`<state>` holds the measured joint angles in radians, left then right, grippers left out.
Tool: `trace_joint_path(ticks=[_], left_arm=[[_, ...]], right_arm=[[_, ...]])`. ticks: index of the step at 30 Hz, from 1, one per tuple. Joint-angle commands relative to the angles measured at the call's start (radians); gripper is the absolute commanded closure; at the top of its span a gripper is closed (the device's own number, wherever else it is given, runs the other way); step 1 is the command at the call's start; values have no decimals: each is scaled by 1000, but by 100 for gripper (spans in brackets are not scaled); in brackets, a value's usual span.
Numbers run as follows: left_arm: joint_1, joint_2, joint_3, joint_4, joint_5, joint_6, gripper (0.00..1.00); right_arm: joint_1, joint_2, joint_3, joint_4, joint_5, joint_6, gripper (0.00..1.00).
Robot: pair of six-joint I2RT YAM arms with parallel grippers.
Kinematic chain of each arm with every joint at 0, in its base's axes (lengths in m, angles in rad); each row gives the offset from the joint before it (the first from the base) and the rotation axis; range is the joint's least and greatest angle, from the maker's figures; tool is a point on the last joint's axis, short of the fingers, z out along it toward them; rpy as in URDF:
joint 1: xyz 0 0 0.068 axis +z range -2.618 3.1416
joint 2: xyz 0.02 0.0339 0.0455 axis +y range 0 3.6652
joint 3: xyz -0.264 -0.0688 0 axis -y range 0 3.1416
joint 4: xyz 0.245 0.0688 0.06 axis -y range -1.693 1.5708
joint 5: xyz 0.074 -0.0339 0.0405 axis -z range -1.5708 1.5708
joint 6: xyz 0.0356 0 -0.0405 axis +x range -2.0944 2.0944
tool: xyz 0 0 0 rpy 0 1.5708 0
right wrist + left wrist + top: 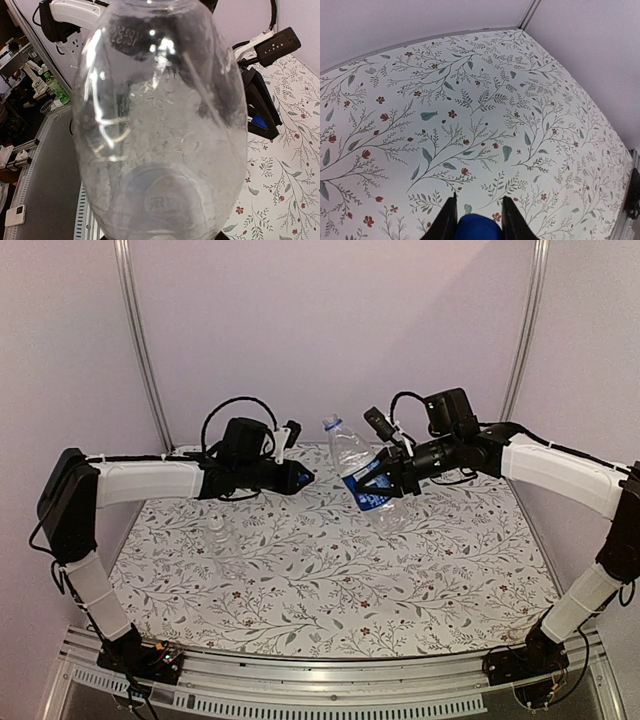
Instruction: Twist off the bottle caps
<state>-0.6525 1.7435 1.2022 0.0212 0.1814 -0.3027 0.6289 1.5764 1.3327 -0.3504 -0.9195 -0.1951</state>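
My left gripper [304, 478] hovers above the table, shut on the bright blue bottle cap [479, 227], which sits between its two dark fingers [447, 220]. My right gripper [386, 478] is shut on the taller bottle [362, 472] at its blue-and-white label and holds it tilted in the air, its open neck [332, 424] pointing up and left, a short way from the left gripper. In the right wrist view the clear bottle [160, 125] fills the frame, with the blue cap [257, 121] visible beyond it. The shorter, nearly see-through bottle [218, 536] stands on the table at the left; I cannot make out whether it has a cap.
A floral cloth [330, 590] covers the table. Pale walls and two metal posts [140, 340] close off the back. A metal rail [330, 670] runs along the near edge between the arm bases.
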Motion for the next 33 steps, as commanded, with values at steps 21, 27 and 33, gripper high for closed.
trace_joint_path(ticks=[21,27,33], left_arm=[[-53,398,259,-158,39,50,81],[-70,446,290,-161,32,52,81],[-73,479,299,-170,31,53,80]], right_arm=[[-32,-72,-43,54,-7,25,67],[-33,-71,-48,54,-6,26,67],[-34,-76,-55,53,-2,26,67]])
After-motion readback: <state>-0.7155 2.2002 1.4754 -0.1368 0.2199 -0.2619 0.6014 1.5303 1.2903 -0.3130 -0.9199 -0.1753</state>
